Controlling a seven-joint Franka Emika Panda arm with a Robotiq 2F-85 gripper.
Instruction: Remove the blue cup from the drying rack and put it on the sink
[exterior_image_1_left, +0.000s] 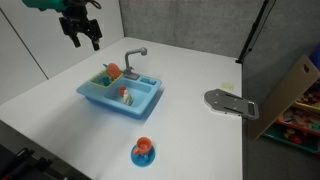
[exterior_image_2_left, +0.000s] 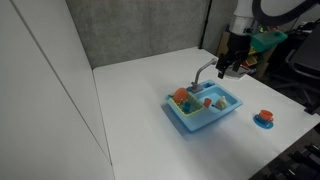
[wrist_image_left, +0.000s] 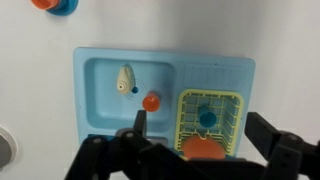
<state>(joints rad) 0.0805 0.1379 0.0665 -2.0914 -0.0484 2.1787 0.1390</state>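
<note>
In the wrist view the light-blue sink (wrist_image_left: 215, 72) lies below me, with its basin on the left. The greenish drying rack (wrist_image_left: 228, 105) sits in its right half. The small blue cup (wrist_image_left: 206, 118) lies inside the rack, beside a round orange plate (wrist_image_left: 205, 148). My gripper (wrist_image_left: 200, 135) is open and empty, its dark fingers framing the rack from well above. In both exterior views the gripper (exterior_image_1_left: 82, 32) (exterior_image_2_left: 230, 62) hangs high above and apart from the sink (exterior_image_1_left: 110, 103) (exterior_image_2_left: 200, 122). I can make out the cup in both exterior views.
A grey curved faucet (wrist_image_left: 125, 78) (exterior_image_1_left: 133, 58) stands at the sink's rim, and a small orange cup (wrist_image_left: 150, 101) lies in the basin. A blue-and-orange item (exterior_image_1_left: 143, 152) (exterior_image_2_left: 264, 118) sits on the white table. A grey flat object (exterior_image_1_left: 230, 103) lies near the table edge.
</note>
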